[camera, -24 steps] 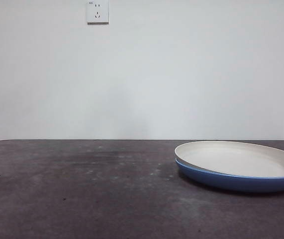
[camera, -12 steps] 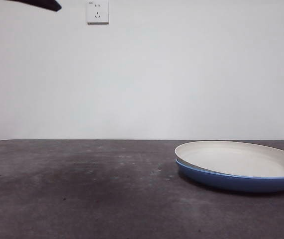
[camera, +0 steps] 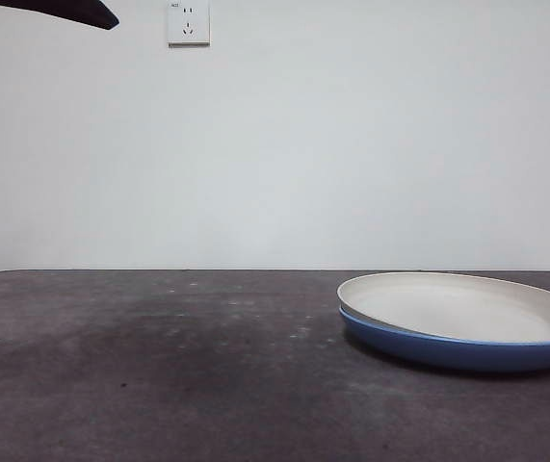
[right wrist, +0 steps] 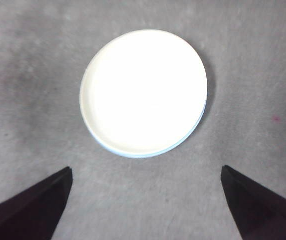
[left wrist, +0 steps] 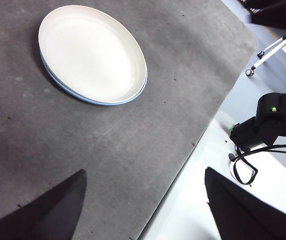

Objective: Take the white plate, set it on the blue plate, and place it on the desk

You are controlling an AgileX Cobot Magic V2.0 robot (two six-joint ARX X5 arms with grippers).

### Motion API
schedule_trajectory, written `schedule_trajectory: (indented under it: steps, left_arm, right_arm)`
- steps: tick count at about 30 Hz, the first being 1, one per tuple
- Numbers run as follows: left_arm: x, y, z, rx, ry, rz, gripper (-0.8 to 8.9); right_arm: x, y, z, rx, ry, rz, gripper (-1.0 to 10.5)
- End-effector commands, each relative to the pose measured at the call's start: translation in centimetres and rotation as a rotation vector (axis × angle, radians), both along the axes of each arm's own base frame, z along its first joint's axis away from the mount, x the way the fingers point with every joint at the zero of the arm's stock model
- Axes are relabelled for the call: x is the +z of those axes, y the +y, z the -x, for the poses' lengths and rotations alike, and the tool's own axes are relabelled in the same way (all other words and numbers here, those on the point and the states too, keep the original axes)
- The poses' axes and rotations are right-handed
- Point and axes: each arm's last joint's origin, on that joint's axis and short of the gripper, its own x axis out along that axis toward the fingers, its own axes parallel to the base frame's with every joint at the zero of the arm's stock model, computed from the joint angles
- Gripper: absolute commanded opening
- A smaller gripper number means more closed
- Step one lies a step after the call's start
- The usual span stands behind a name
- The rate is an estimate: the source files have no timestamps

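White plate [right wrist: 144,92] atop blue plate [camera: 448,348], below right pincer [right wrist: 145,202], apart.

Stacked plates [camera: 462,322] alone obstruct the seemingly open desk [camera: 159,375].

Even, soft light fills the front view, sharp throughout. The white plate [right wrist: 144,92] is overexposed in the right wrist view, its surface blown out, and that picture is hazy. A faint shadow lies on the desk [camera: 159,366] beneath the blue plate [camera: 448,348].
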Motion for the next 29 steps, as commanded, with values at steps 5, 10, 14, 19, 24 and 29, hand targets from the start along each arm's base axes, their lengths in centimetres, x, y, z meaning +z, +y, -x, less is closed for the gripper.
schedule_trajectory:
  steps: [5,10,14,19,24,29]
  left_arm:
    - [0.2,-0.2,-0.1,-0.017,-0.014,0.008,3.75]
    - [0.2,-0.2,-0.1,-0.017,-0.013,0.008,3.75]
    - [0.2,-0.2,-0.1,-0.017,-0.014,0.008,3.75]
    - [0.2,-0.2,-0.1,-0.016,-0.013,0.008,3.74]
    - [0.2,-0.2,-0.1,-0.016,-0.013,0.008,3.75]
    - [0.2,-0.2,-0.1,-0.016,-0.013,0.008,3.75]
  right_arm:
    - [-4.0,0.4,-7.0,-0.017,0.156,0.028,4.7]
    - [-7.0,-0.3,-10.7,-0.043,0.261,0.045,4.7]
    - [-9.1,-0.8,-12.8,-0.043,0.306,0.008,4.7]
    - [-11.2,-1.1,-14.8,-0.047,0.334,-0.005,4.7]
    - [-13.2,-0.9,-16.3,-0.029,0.360,-0.041,4.7]
    - [-14.7,-0.9,-17.3,-0.031,0.375,-0.045,3.6]
